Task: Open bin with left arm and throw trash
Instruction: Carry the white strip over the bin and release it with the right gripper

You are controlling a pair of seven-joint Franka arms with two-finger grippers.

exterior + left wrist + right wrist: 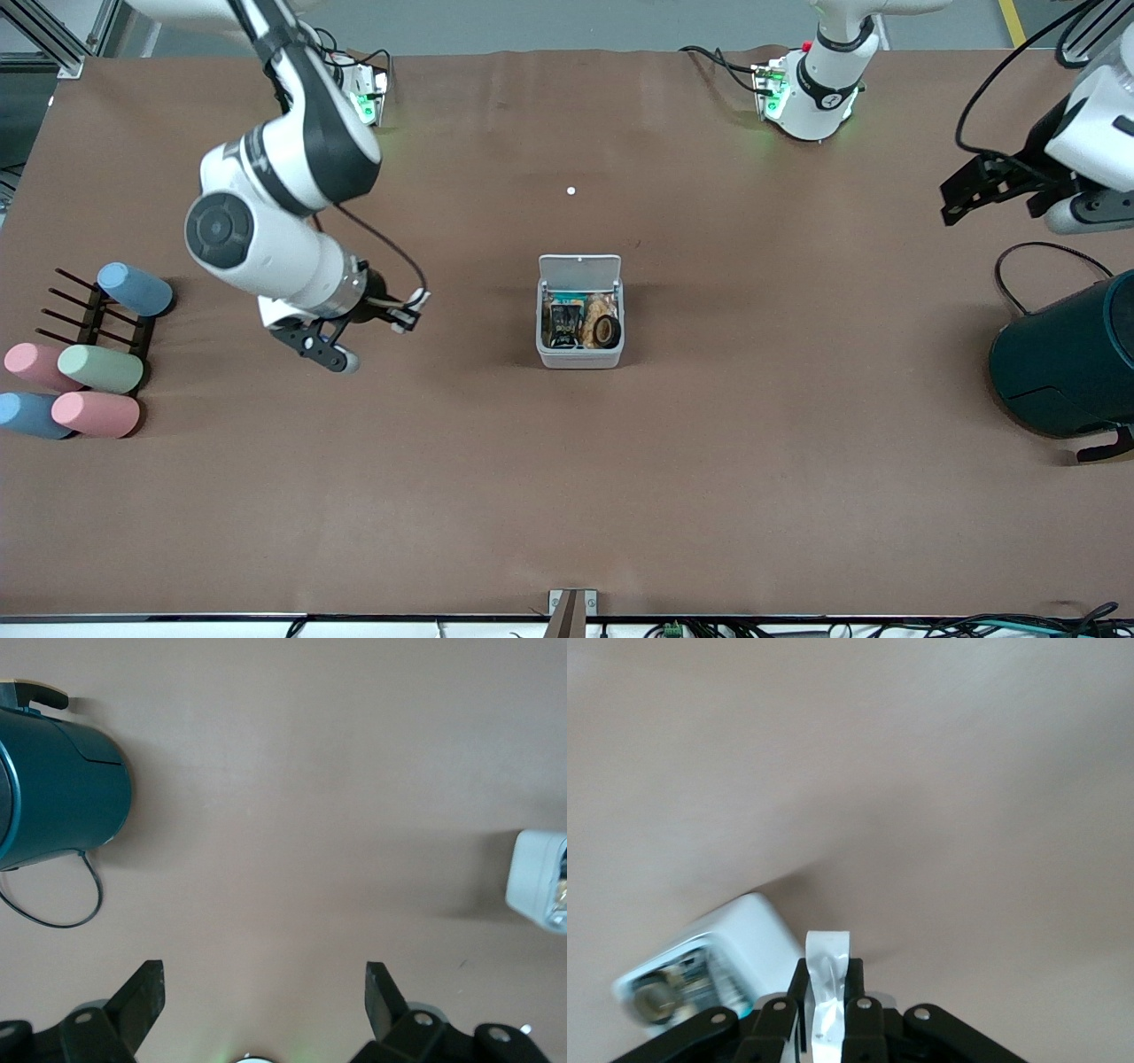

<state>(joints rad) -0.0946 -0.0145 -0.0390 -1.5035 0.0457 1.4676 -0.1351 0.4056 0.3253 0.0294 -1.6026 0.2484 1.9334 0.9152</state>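
The small white-grey bin [579, 356] stands mid-table with its lid [579, 267] tipped up and open. Inside it lie a crumpled black wrapper [563, 321] and a dark tape roll [607, 330]. My right gripper [410, 312] hangs over the table between the bin and the rack of cylinders, shut on a short white piece of trash [827, 958]. The right wrist view has this gripper [827, 973] pinching that piece, with the bin [764, 930] close by. My left gripper [959, 206] waits open over the left arm's end of the table, and nothing lies between its fingers [264, 981]; the bin [532, 873] is well apart from it.
A large dark teal cylindrical container [1063, 363] lies at the left arm's end, with a thin black cable [1050, 252] beside it. Pastel cylinders [99, 369] rest on and around a dark rack at the right arm's end. A tiny white dot [570, 190] sits between the bin and the bases.
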